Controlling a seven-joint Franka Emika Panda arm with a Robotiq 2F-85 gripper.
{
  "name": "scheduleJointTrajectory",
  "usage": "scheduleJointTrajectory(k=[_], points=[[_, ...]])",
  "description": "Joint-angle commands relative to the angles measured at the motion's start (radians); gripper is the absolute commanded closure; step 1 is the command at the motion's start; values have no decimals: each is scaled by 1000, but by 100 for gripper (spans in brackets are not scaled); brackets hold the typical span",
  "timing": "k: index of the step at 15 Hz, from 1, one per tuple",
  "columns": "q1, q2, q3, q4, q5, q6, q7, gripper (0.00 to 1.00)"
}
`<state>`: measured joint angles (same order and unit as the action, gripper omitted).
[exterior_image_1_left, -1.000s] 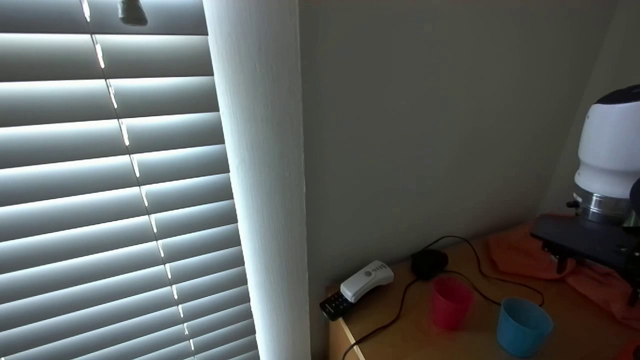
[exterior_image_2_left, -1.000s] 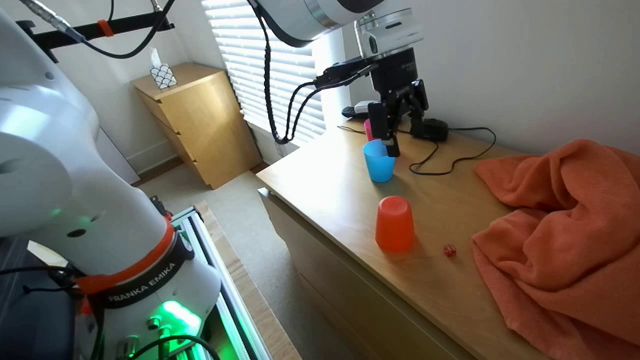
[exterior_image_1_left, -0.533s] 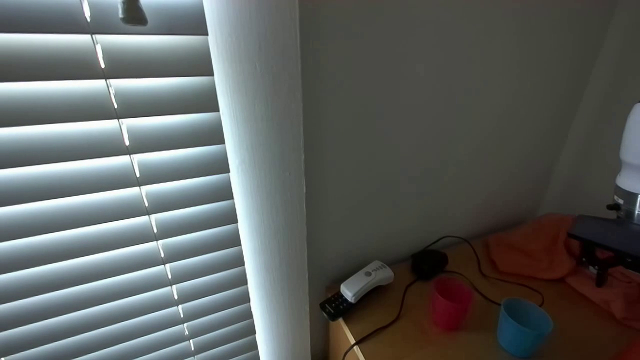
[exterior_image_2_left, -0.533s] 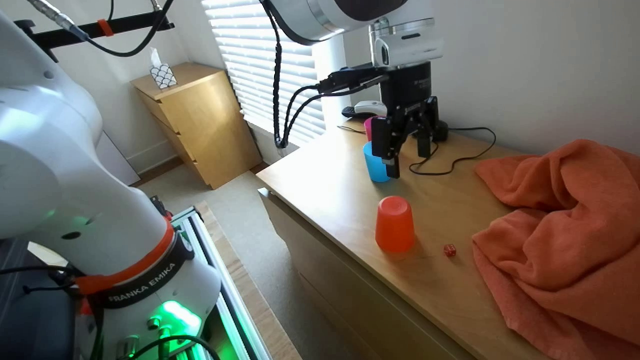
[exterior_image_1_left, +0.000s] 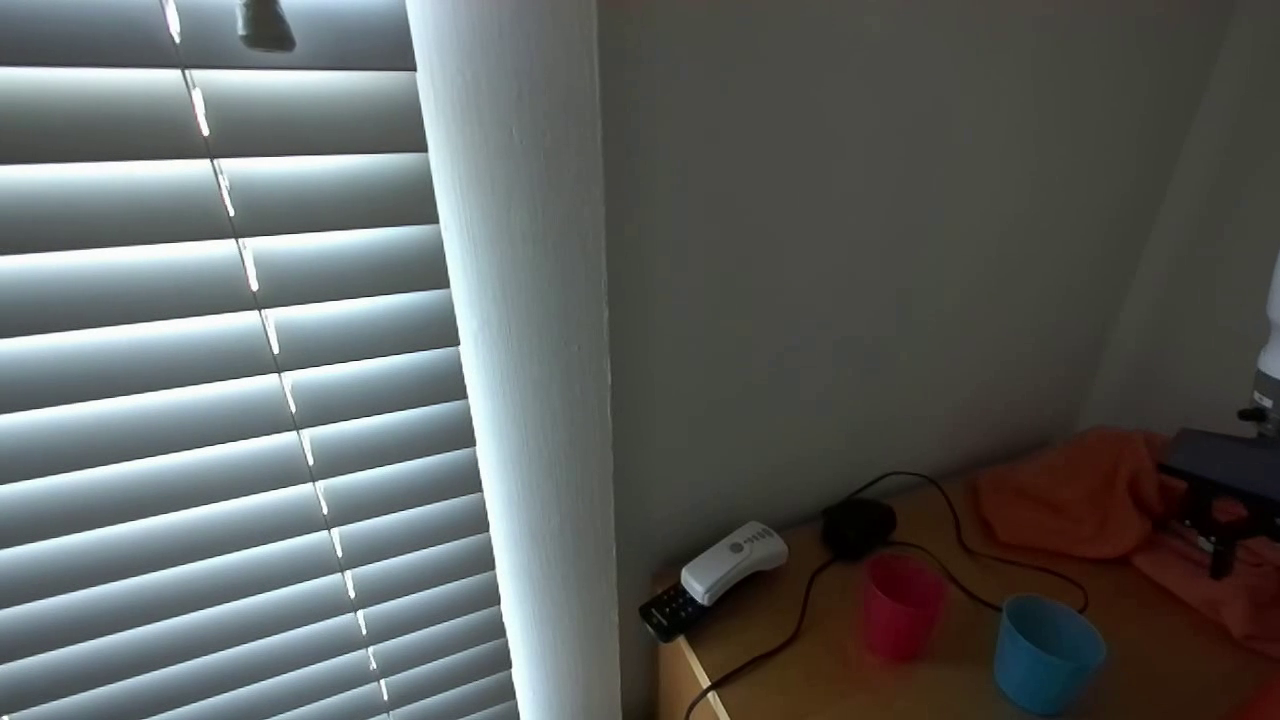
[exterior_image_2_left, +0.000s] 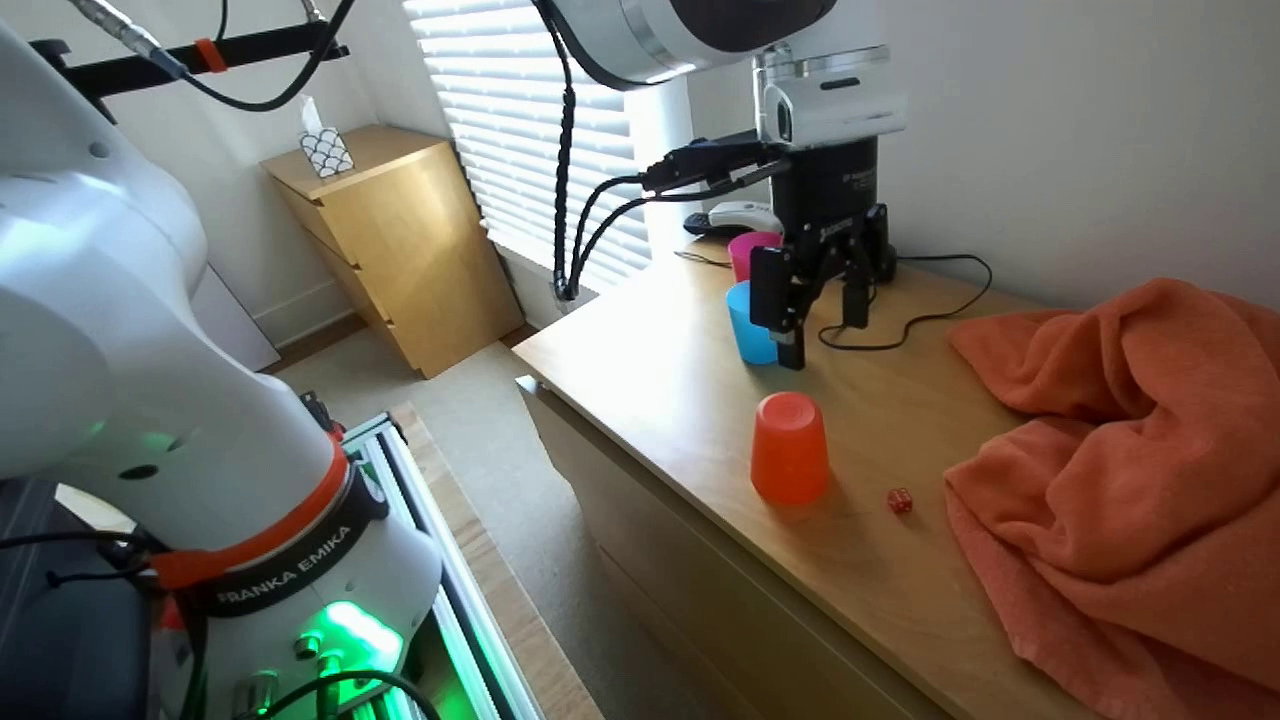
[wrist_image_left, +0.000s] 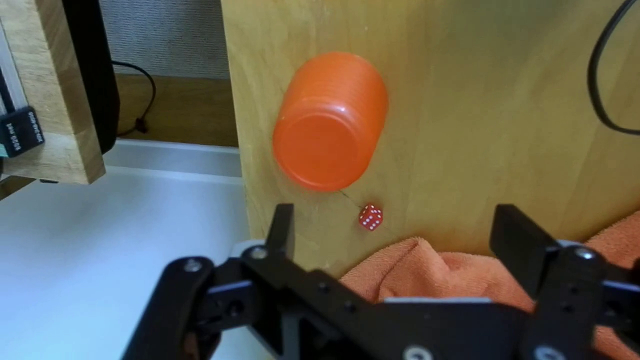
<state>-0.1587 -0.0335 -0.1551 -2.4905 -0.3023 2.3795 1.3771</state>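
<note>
My gripper (exterior_image_2_left: 823, 338) is open and empty above the wooden dresser top (exterior_image_2_left: 660, 340). In an exterior view it stands in front of part of a blue cup (exterior_image_2_left: 749, 325); I cannot tell that they touch. A pink cup (exterior_image_2_left: 752, 252) is behind the blue one. An upside-down orange cup (exterior_image_2_left: 790, 455) stands nearer the dresser's front edge, with a small red die (exterior_image_2_left: 900, 500) beside it. In the wrist view, the orange cup (wrist_image_left: 325, 135) lies beyond the open fingers (wrist_image_left: 395, 212), and the die (wrist_image_left: 371, 217) shows between them. An orange towel (wrist_image_left: 435, 275) shows below the die.
The crumpled towel (exterior_image_2_left: 1130, 500) covers the right end of the dresser. A black cable (exterior_image_2_left: 940, 318) and dark device (exterior_image_1_left: 858, 528) lie by the wall. A white handset (exterior_image_1_left: 733, 562) and black remote (exterior_image_1_left: 670, 612) sit at the corner. Window blinds (exterior_image_1_left: 230, 400) are beyond.
My gripper has come lower and moved away from the window, toward the orange cup. It stays open. The cups, die and towel have not visibly moved.
</note>
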Motion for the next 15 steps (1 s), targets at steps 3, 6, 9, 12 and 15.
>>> scheduleJointTrajectory(k=[3,6,9,12,15], points=[[-52,2,-56,-22,194,1,-294,0],[-73,16,-80,-30,281,16,-443,0],[-90,35,-98,-28,393,-7,-602,0],[-99,65,-107,-20,464,-24,-717,0],[-108,103,-113,2,530,-36,-818,0]])
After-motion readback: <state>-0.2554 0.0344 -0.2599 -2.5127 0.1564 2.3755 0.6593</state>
